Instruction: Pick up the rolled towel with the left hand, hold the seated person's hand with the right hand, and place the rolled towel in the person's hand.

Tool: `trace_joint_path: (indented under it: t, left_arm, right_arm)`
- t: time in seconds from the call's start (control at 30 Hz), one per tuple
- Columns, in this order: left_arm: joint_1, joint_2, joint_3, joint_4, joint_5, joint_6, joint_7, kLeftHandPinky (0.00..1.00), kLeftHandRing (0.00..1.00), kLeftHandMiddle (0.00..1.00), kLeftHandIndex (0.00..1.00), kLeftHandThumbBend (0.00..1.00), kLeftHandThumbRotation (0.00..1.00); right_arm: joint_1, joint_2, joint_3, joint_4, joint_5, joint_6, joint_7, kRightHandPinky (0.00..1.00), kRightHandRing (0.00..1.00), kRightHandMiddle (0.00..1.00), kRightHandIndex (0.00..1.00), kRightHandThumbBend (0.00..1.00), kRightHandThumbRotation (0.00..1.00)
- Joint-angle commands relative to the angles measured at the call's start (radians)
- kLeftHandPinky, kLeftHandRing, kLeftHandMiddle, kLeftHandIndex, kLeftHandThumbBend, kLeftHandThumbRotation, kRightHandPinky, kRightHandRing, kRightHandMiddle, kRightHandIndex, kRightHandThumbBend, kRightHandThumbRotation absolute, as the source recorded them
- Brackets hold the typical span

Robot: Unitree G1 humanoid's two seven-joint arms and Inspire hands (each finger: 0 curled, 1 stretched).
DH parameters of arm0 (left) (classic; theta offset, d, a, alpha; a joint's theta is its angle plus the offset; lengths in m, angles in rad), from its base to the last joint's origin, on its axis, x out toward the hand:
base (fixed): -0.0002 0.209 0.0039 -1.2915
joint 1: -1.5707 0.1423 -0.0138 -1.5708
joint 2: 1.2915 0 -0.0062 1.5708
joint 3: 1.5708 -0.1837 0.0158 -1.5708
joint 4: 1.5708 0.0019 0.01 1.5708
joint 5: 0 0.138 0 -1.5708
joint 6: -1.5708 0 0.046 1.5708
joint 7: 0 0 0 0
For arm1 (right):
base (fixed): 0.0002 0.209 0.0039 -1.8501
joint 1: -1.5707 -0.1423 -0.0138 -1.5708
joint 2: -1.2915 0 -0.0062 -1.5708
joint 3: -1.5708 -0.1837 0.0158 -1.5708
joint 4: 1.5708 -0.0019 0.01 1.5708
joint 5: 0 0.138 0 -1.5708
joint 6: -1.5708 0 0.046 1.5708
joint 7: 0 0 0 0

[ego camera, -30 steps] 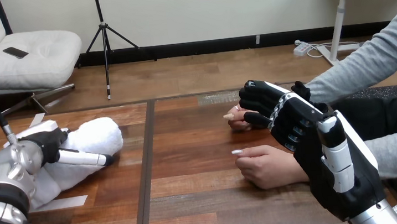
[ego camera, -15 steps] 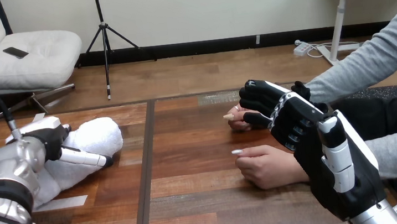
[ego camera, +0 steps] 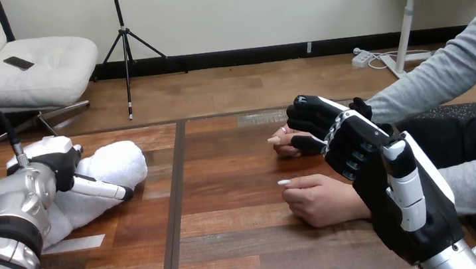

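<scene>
While my left hand (ego camera: 52,169) was open against the rolled towel (ego camera: 115,169) by the bench's (ego camera: 235,255) left edge, the towel was not lifted yet. My right hand (ego camera: 339,134) was raised in front of the person's farther hand (ego camera: 280,138) near the right edge. Lifting and giving were left. The towel lay slanted, one end toward me, the other toward the bench's middle.

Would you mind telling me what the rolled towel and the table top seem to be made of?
The rolled towel looks like white terry cloth: soft, matte, with a fuzzy, nubbly surface. The table looks like brown wood planks or a wood-look laminate, with grain streaks, plank seams and a slight sheen; I cannot tell which.
</scene>
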Motion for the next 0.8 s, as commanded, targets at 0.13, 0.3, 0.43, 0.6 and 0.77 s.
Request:
trace_joint_path:
  t: [0.13, 0.3, 0.43, 0.6, 0.77]
  left_arm:
    - [-0.071, -0.020, -0.027, -0.003, 0.013, 0.005, 0.038, 1.00, 1.00, 1.00, 1.00, 1.00, 0.69]
    - [-0.073, -0.023, -0.032, 0.000, 0.014, 0.007, 0.045, 1.00, 1.00, 1.00, 1.00, 1.00, 0.68]
    - [-0.079, -0.026, -0.036, -0.002, 0.017, 0.014, 0.048, 1.00, 1.00, 1.00, 1.00, 1.00, 0.67]
    - [-0.084, -0.031, -0.041, -0.003, 0.025, 0.023, 0.054, 1.00, 1.00, 1.00, 1.00, 1.00, 0.66]
    - [-0.089, -0.037, -0.050, 0.001, 0.036, 0.035, 0.066, 1.00, 1.00, 1.00, 1.00, 1.00, 0.65]
  right_arm:
    - [-0.036, 0.007, -0.012, -0.032, 0.012, -0.027, -0.003, 0.81, 0.87, 0.86, 0.84, 0.79, 1.00]
    - [-0.036, 0.007, -0.012, -0.031, 0.011, -0.031, -0.003, 0.80, 0.87, 0.86, 0.84, 0.79, 1.00]
    - [-0.036, 0.006, -0.012, -0.032, 0.010, -0.032, -0.003, 0.80, 0.87, 0.85, 0.84, 0.79, 1.00]
    - [-0.034, 0.009, -0.009, -0.037, 0.011, -0.031, -0.004, 0.79, 0.87, 0.85, 0.84, 0.79, 1.00]
    - [-0.033, 0.012, -0.006, -0.041, 0.018, -0.033, -0.001, 0.78, 0.86, 0.85, 0.84, 0.79, 1.00]
